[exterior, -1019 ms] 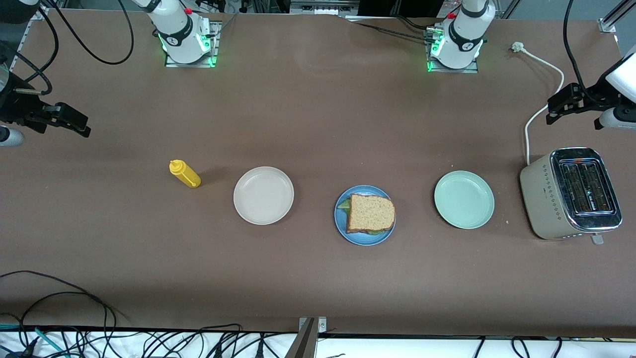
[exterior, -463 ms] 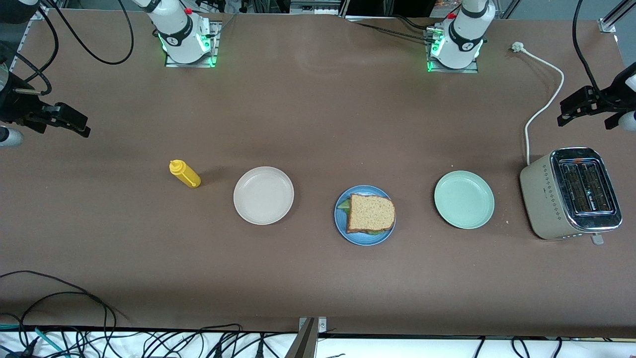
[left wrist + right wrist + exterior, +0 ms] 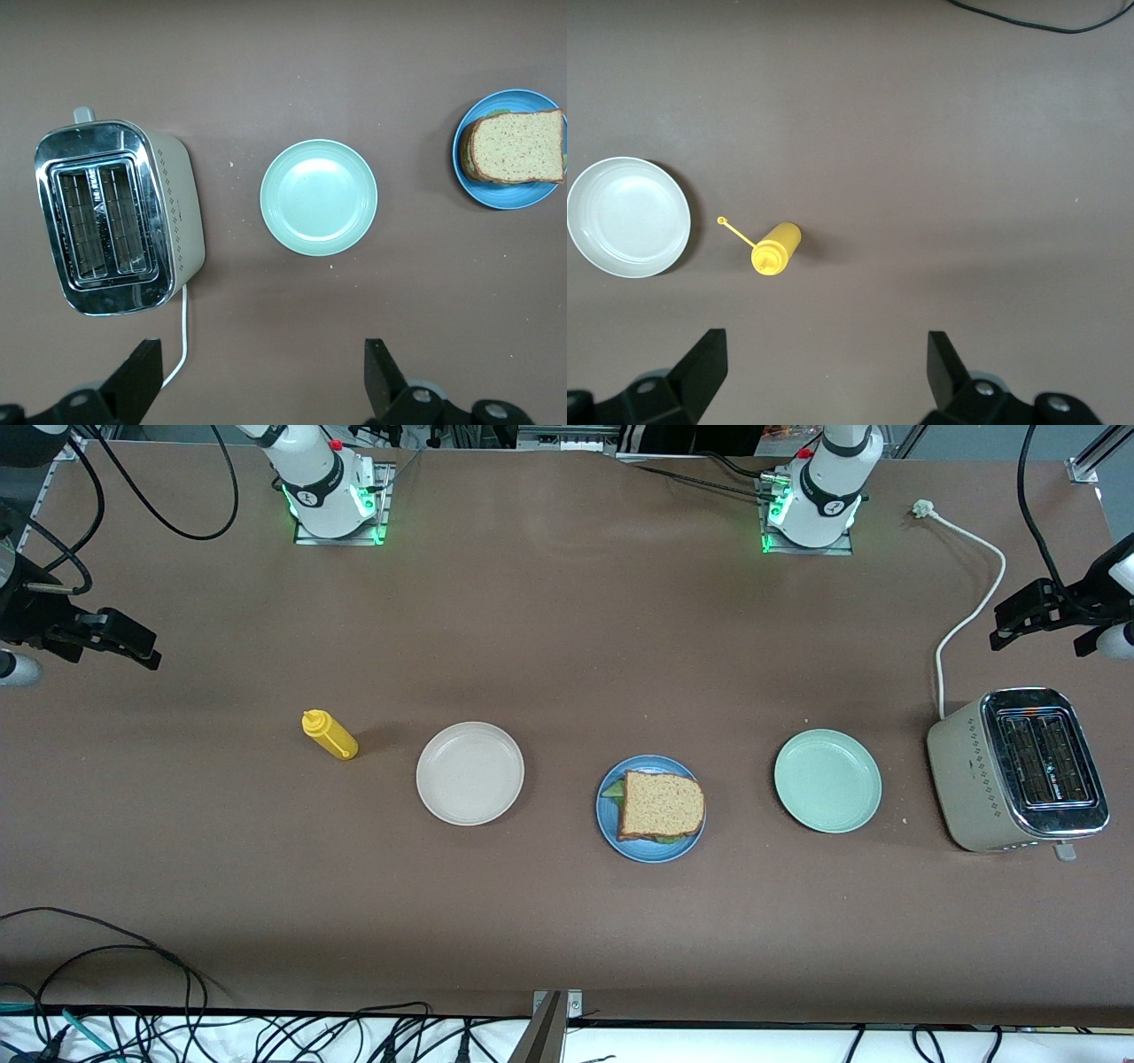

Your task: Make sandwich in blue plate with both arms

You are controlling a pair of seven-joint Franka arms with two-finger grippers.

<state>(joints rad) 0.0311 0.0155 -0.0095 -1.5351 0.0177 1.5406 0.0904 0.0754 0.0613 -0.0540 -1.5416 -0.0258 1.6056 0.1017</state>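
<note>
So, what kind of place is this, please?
Most likely a robotics lab set up as a mock kitchen: arm bases are bolted to the brown table, loose cables trail along its edge, and a toaster stands near a sandwich on the blue plate.

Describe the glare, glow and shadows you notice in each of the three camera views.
Front view: green glow at both arm bases, glare on the chrome-topped beige toaster. Left wrist view: soft sheen on the round pale mint-green plate. Right wrist view: the yellow squeeze bottle casts a soft shadow on the brown table.

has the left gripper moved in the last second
Yes. The left gripper has pulled back toward the left arm's end of the table, away from the toaster's cord.
</note>
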